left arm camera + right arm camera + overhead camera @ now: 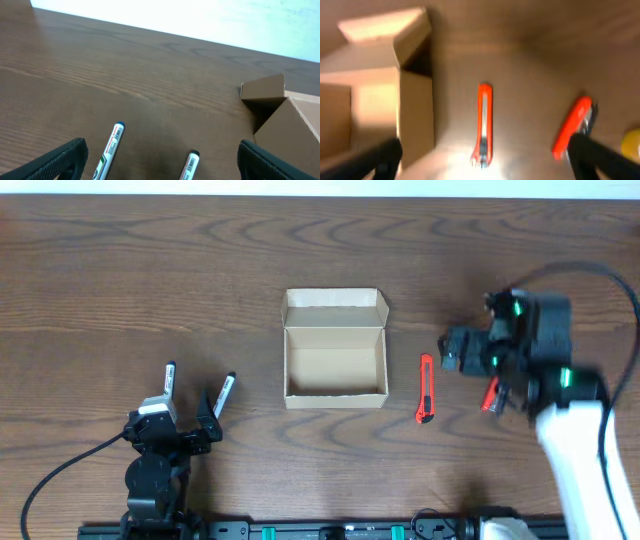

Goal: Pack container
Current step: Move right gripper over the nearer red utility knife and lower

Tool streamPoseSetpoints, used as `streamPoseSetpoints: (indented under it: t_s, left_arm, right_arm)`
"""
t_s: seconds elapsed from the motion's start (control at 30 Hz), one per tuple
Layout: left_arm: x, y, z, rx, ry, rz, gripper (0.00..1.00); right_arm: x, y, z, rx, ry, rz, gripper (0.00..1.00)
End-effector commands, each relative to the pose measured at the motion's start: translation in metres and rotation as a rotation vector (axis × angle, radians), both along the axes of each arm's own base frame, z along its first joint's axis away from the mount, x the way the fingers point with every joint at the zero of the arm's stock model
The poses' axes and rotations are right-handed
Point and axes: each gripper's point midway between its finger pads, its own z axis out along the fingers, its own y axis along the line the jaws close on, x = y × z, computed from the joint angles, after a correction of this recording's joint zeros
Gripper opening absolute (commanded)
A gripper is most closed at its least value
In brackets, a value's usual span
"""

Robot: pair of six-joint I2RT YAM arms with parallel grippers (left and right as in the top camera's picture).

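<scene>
Both wide-spread and empty: left end effector (162, 161), right end effector (484, 156).

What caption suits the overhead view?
Open cardboard box at centre, two markers to its left, orange utility knife to its right.

Dark brown wood-grain table (120, 270), wavy lighter streaks. Plain tan rectangular cardboard box (335, 340), no print. Slim orange-red plastic box cutter (426, 388) with a pale strip down the middle. Second red cutter (491, 394), blurred. White marker pen (114, 142) with dark blue cap and green-red label print; second white marker (190, 165) looks the same. Black left gripper (162, 155). Black right gripper (487, 155) with green lights, on a white arm (580, 450).
</scene>
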Motion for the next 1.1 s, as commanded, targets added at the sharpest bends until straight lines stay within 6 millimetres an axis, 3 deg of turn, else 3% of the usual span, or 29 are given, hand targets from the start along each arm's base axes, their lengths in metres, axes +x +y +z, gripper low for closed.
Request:
streamPoseSetpoints:
  t_s: [0.0, 0.13, 0.4, 0.87, 1.07]
  left_arm:
    - [0.0, -0.001, -0.012, 0.009, 0.029, -0.008, 0.95]
    - [0.0, -0.001, -0.012, 0.009, 0.028, -0.008, 0.95]
    - [0.0, -0.001, -0.012, 0.009, 0.028, -0.01, 0.95]
    - [0.0, -0.001, -0.012, 0.009, 0.028, -0.011, 0.95]
    - [0.0, -0.001, -0.012, 0.008, 0.028, -0.012, 0.95]
  right_arm:
    - [0.012, 0.006, -0.001, 0.01, 0.127, 0.021, 0.99]
    - [0.006, 0.023, -0.029, 0.1, 0.269, 0.062, 0.99]
    - [-0.015, 0.024, -0.084, 0.007, 0.472, 0.098, 0.99]
    - [-0.045, 0.033, -0.161, -0.005, 0.499, 0.151, 0.99]
    - [-0.044, 0.034, -0.174, -0.005, 0.465, 0.172, 0.99]
